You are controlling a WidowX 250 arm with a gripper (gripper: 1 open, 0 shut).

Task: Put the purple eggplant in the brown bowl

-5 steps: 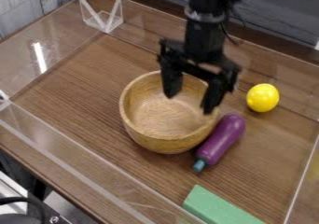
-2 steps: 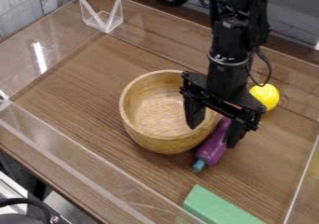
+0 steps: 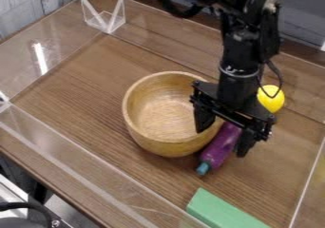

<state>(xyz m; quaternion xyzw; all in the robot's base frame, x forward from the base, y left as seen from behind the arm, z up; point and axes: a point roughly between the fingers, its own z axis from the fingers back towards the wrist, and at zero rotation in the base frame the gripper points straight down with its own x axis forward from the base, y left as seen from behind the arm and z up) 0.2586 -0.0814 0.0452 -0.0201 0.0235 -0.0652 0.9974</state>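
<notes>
The purple eggplant (image 3: 221, 148) lies on the wooden table just right of the brown bowl (image 3: 162, 112), its blue-teal stem end pointing toward the front. The bowl is round, light wood and holds nothing. My gripper (image 3: 231, 129) hangs straight down over the eggplant's upper end, its black fingers (image 3: 258, 132) spread on either side of it. The jaws are open and hold nothing. The eggplant's far end is partly hidden by the fingers.
A yellow lemon (image 3: 271, 98) sits right of the gripper, partly behind the arm. A flat green block (image 3: 231, 214) lies at the front edge. Clear acrylic walls (image 3: 57, 51) ring the table, with a clear stand (image 3: 105, 15) at the back left.
The gripper has moved from above the bowl to the right and down, and now straddles the eggplant's upper end. The eggplant, bowl and lemon have stayed put.
</notes>
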